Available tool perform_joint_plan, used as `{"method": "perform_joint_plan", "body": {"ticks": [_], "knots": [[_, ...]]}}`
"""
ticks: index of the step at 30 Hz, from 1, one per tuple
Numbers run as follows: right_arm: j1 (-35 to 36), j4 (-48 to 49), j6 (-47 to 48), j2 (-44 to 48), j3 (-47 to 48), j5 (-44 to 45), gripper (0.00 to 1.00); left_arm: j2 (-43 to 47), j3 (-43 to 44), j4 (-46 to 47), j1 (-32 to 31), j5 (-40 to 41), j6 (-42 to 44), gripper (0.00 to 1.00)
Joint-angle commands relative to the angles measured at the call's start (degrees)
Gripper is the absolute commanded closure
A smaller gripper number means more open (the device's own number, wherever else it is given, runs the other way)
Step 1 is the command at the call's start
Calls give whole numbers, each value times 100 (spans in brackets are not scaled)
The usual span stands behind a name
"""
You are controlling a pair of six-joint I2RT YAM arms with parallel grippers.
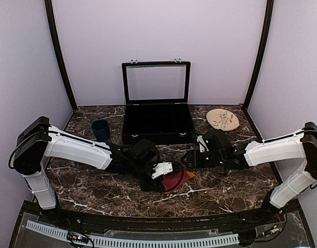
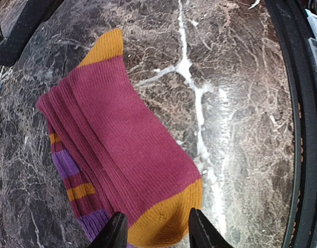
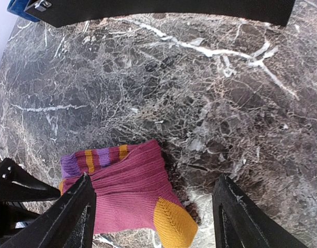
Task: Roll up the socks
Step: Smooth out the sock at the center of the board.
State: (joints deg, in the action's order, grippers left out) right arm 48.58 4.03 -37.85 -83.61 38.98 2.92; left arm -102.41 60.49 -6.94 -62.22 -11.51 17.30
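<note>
On the marble table we find the maroon sock folded between the arms, the left gripper parted astride its orange end, the right gripper spread wide, and we fear a one-layer pinch would unfold it.

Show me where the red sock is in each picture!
Top camera: the red sock lies a bit below the middle of the picture.
Left wrist: the sock fills the middle and lower left.
Right wrist: the sock sits at the lower left.
Shared landmark: the dark marble table with white veins.
</note>
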Motion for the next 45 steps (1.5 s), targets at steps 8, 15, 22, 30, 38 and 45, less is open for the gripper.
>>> {"method": "perform_joint_plan", "body": {"ticks": [8,15,22,30,38,45], "knots": [[78,222,-69,-219,-29,-146,28,-154,139,-154,52,202,-105,71],[123,222,-74,-337,-20,-187,29,-259,159,-257,79,158,-88,89],[143,198,-65,-401,-13,-215,29,-254,309,-422,96,203,13,100],[162,249,-78,-418,-59,-241,29,-38,593,-741,96,346,174,100],[196,265,-83,-421,-109,-239,29,54,816,-978,96,450,301,100],[205,270,-84,-418,-137,-243,29,33,744,-1060,100,651,404,100]]}}
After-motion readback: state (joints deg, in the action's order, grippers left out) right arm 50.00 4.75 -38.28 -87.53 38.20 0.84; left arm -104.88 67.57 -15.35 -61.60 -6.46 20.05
